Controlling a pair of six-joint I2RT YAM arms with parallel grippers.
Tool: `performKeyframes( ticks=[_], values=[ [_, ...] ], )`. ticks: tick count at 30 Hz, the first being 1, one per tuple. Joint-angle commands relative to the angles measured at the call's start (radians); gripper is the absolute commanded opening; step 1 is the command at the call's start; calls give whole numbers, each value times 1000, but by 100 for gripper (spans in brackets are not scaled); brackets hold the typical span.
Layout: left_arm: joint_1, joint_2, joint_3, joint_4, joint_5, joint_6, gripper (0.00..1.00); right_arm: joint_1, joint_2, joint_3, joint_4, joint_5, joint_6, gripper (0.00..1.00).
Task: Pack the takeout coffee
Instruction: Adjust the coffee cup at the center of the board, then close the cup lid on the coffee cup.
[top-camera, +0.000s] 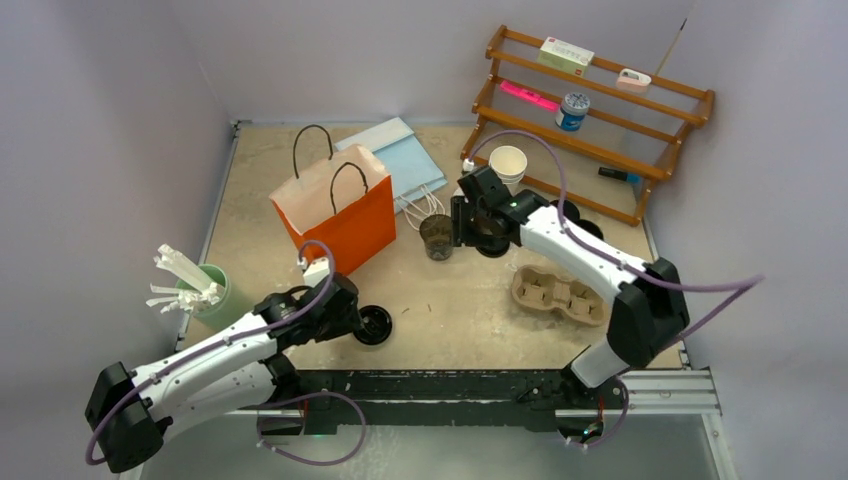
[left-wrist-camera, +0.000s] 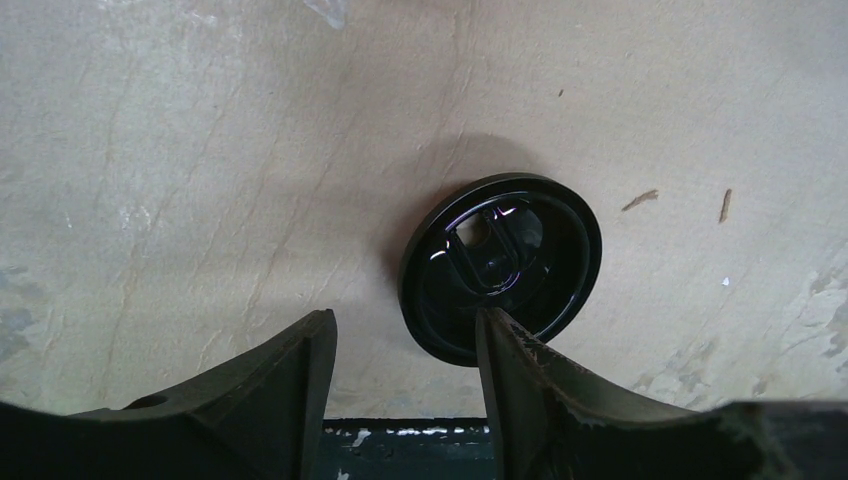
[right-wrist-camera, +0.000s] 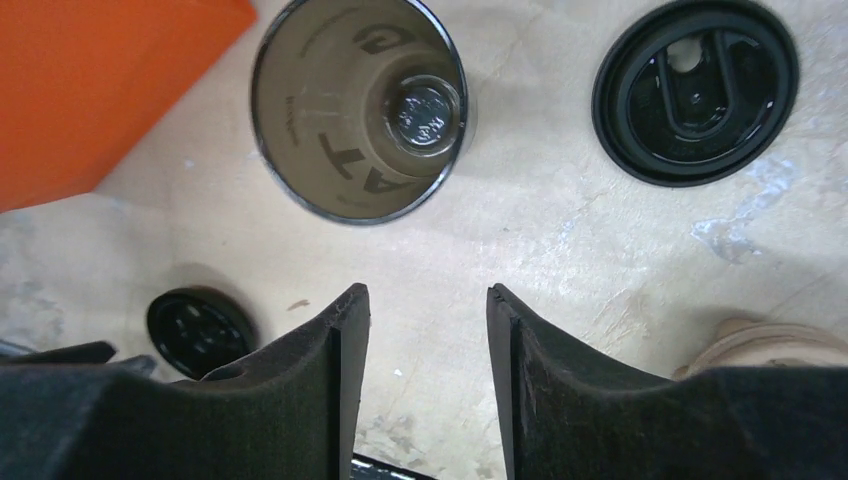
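Both pincers stand open over a loose cup and lids on the beige tabletop (top-camera: 460, 305).

From above, the left pincer (top-camera: 352, 320) hangs just beside a round black plastic lid (top-camera: 373, 325) near the front edge. The right pincer (top-camera: 460, 225) sits just beside a small see-through brown cup (top-camera: 437, 237). The cup stands upright and uncovered between an orange paper bag with loop handles (top-camera: 335, 205) and a brown pulp two-cup carrier (top-camera: 558, 293). The left wrist view shows that pincer's jaws moderately apart and empty. The lid lies flat ahead, its near rim overlapped by the right finger (left-wrist-camera: 540, 400); I cannot tell whether they touch. The right wrist view shows jaws moderately apart with nothing between them. The cup is ahead to the left, mouth up, and a second round black lid (right-wrist-camera: 695, 90) lies flat to its right, apart from it.
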Motion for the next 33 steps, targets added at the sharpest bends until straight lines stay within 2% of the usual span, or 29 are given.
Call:
performKeyframes(
  ticks=[1,9,16,19,24,26,30,33],
  values=[
    [0,0,-26,79,40,3,55,-3,-122,-9,18,26,-37,50],
    [-1,44,-92,189,78,8,48,-3,-249,-67,73,-7,-84,52],
    [0,96,-109,272,88,31,35,-3,-401,-202,204,-181,-131,53],
    [-1,116,-101,280,82,39,32,-3,-465,-272,238,-201,-120,53],
    [0,107,-88,313,97,54,17,-3,-533,-358,252,-242,-111,52],
    [0,91,-72,350,145,65,15,-3,-558,-405,281,-279,-110,51],
    [3,65,-21,427,245,64,16,-3,-665,-562,440,-351,-80,50],
    [36,47,11,507,355,60,16,-3,-773,-711,636,-429,-4,52]
  ],
)
